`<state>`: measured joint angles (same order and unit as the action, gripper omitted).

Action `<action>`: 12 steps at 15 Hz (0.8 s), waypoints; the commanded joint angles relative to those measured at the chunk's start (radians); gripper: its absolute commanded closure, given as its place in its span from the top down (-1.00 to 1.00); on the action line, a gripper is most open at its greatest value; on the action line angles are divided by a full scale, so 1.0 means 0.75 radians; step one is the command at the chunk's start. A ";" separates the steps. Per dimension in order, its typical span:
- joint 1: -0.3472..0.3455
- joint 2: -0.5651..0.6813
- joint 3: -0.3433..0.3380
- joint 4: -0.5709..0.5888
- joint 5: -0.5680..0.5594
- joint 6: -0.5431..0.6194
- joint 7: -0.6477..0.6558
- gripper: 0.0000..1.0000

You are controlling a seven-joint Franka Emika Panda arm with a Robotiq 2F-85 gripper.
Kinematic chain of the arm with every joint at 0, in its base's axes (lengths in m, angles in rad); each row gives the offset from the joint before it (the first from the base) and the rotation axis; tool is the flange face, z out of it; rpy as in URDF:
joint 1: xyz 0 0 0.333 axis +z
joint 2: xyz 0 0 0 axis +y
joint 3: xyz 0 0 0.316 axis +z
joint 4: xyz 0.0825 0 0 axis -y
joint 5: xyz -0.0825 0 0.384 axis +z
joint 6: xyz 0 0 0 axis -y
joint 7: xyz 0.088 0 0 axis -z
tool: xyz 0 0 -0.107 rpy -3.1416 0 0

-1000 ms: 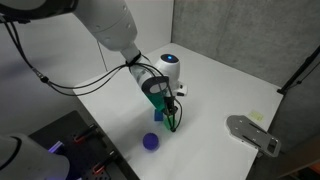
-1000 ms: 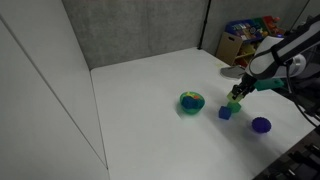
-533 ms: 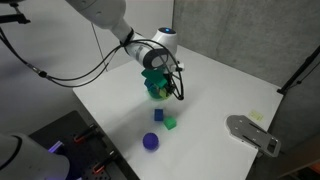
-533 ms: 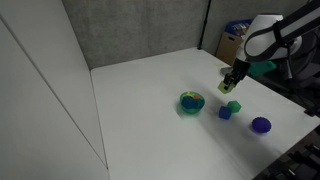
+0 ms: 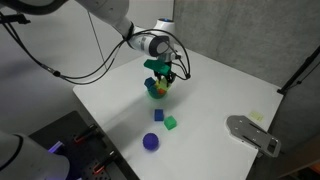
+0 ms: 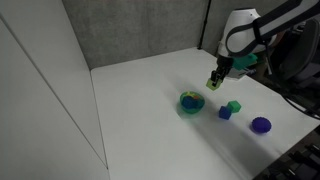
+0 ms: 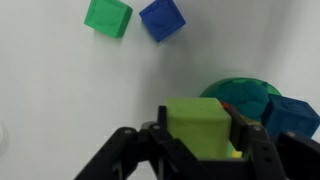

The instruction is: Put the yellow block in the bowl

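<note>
My gripper (image 7: pixel 200 138) is shut on the yellow block (image 7: pixel 198 118), a small yellow-green cube held between the two black fingers. In both exterior views the gripper (image 5: pixel 161 78) (image 6: pixel 215 83) hangs above the table with the block, just beside the green bowl (image 5: pixel 155 90) (image 6: pixel 191 103). In the wrist view the bowl (image 7: pixel 245 95) shows right behind the held block, partly hidden by it. Something blue (image 7: pixel 296 114) lies at the bowl's right side.
A green cube (image 6: pixel 234 106) (image 7: pixel 107 16) and a blue cube (image 6: pixel 225 113) (image 7: pixel 162 18) sit side by side on the white table (image 5: pixel 220 90). A round blue-purple object (image 5: pixel 151 141) (image 6: pixel 261 125) lies nearer the table edge. A grey device (image 5: pixel 250 132) rests at one corner.
The gripper has risen from beside the green and blue cubes and carried the yellow block across to the bowl. The two cubes stayed in place.
</note>
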<state>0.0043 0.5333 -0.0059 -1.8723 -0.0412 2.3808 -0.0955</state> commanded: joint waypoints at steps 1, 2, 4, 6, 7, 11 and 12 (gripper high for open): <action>0.002 0.141 0.025 0.178 -0.013 -0.070 -0.037 -0.34; 0.001 0.175 0.035 0.211 -0.010 -0.073 -0.050 -0.34; 0.000 0.237 0.053 0.275 -0.007 -0.087 -0.080 -0.34; -0.002 0.287 0.070 0.329 -0.005 -0.109 -0.112 -0.34; -0.002 0.308 0.078 0.351 -0.005 -0.114 -0.128 -0.34; -0.002 0.370 0.105 0.417 -0.005 -0.136 -0.190 -0.34; 0.000 0.388 0.108 0.434 -0.007 -0.136 -0.200 -0.34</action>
<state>0.0123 0.7806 0.0581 -1.6180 -0.0415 2.3179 -0.2060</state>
